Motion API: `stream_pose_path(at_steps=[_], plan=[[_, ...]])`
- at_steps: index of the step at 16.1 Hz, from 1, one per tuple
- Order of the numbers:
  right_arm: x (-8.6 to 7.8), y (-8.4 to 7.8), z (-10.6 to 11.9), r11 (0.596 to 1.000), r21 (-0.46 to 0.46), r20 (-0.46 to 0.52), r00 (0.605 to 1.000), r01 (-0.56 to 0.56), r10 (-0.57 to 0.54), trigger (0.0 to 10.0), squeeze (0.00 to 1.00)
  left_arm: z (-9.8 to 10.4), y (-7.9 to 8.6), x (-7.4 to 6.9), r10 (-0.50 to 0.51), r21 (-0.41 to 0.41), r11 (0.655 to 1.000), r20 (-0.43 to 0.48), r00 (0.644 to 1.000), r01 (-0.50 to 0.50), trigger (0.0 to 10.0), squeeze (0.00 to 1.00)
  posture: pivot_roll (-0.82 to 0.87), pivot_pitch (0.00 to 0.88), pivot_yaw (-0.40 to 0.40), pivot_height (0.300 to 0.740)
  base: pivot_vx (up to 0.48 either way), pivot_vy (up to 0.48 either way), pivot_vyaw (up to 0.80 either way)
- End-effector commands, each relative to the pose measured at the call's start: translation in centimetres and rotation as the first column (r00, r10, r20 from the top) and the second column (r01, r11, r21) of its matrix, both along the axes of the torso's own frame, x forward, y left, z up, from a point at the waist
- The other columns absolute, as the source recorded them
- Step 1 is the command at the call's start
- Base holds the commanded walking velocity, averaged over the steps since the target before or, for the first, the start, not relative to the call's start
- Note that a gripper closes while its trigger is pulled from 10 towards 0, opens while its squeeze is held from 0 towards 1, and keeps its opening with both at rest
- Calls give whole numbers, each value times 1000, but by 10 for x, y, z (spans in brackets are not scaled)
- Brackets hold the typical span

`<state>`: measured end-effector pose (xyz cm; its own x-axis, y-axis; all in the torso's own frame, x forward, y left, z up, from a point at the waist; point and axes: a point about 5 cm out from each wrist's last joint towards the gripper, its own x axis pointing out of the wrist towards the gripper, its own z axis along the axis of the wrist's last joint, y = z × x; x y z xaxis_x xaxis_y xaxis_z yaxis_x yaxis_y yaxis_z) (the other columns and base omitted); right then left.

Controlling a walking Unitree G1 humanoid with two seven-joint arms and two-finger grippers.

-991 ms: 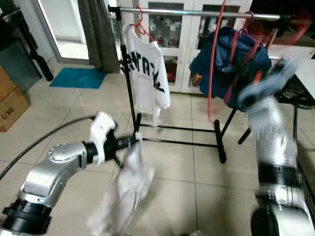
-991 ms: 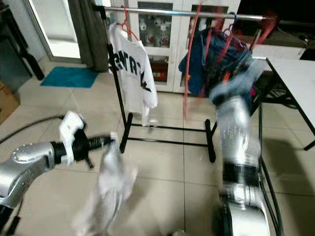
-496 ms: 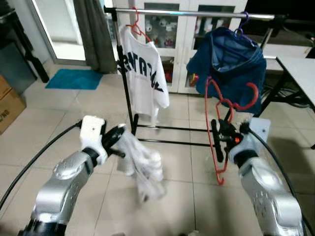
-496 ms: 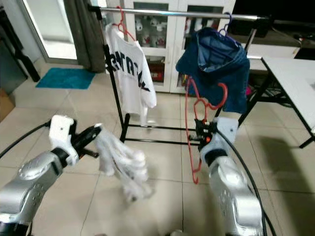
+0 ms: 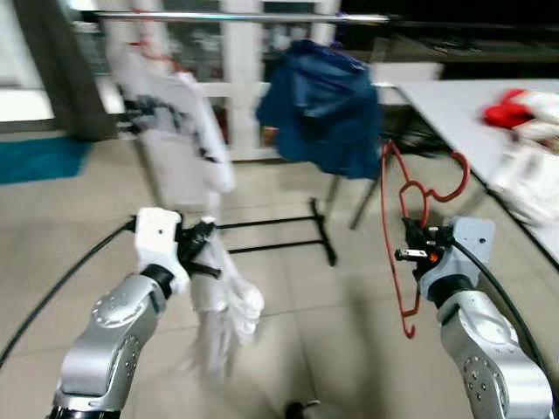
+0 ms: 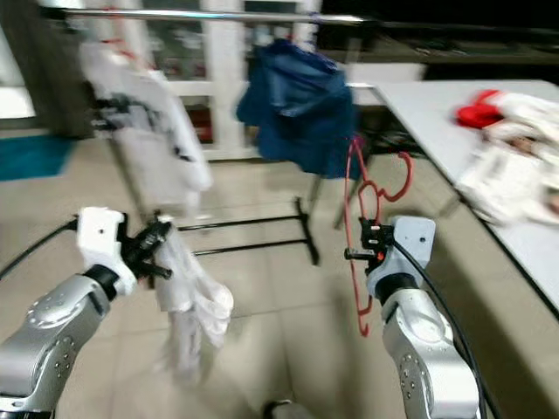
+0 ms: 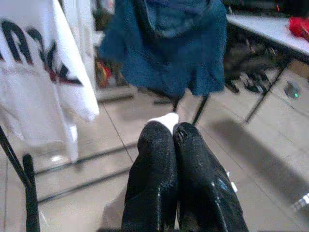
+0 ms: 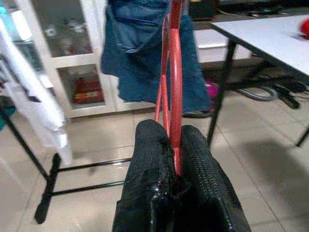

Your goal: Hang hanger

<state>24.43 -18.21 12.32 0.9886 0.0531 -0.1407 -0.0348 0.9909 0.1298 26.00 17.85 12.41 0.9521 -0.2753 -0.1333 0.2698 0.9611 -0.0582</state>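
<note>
Two grips — right gripper (image 5: 409, 254) clamps red hanger (image 5: 410, 196).

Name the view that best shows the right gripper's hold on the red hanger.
The right wrist view: its fingers pinch the red hanger close up. The eye views show the right gripper small but sharp, with the whole hanger.

My head views are smeared by motion. The white shirt (image 5: 175, 131) on the rail (image 5: 236, 16) is a blur, its print unreadable. The table (image 6: 454, 113) runs off the right edge, and the clothes (image 6: 511, 166) on it are too blurred to sort.
</note>
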Motion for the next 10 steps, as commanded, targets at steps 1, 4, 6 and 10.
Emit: stream_pose_path(at_steps=[1,4,6,10], plan=[[1,-2,5,1000,10,27,999,-18,18,10000,0,10,1,-1,32,7,999,64,997,-32,10000,0,-73,0,-83,740,0,0,-800],[6,7,10,993,69,45,995,-95,92,10000,0,13,10,3,163,32,986,80,983,-166,10000,0,-28,0,-109,740,0,0,-800],[6,7,6,994,47,44,995,-94,92,10000,0,18,8,-4,113,17,993,60,992,-114,10000,0,-13,0,-126,740,0,0,-800],[-5,2,5,989,93,27,993,-114,112,10000,0,16,-9,-8,10,87,996,70,997,-16,10000,0,-30,0,-80,740,0,0,-800]])
